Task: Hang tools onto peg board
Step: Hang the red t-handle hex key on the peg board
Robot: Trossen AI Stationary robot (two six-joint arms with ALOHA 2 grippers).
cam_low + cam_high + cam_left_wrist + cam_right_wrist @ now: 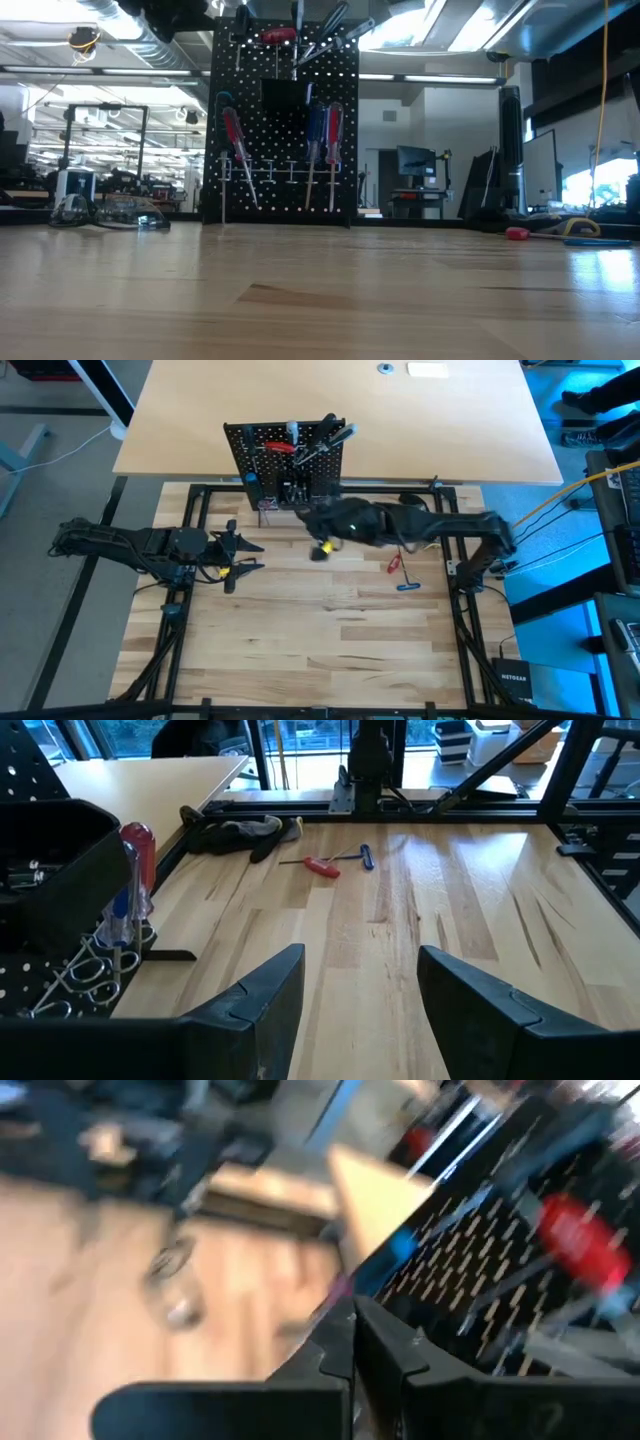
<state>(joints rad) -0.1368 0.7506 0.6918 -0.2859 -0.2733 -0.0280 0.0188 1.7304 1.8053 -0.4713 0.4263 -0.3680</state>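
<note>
Black peg board stands upright at the far edge of the bench, so its face is turned toward both arms and I can reach the holes from the front. Most tools already hang there: red and blue screwdrivers on the lower row, and a red T-handle hex key near the top with a few dark tools fanned beside it. My right end effector is clenched with nothing between its fingers that I can make out, and its arm reaches across toward the foot of the board; I judge it is between picks. Two tools are still on the bench, well apart from the board: a red screwdriver and a blue key just beside it, both near the right arm's base, so that arm is the natural one to fetch them. My left end effector is released and empty, parked well above the bench on the left side, clear of the board.
</note>
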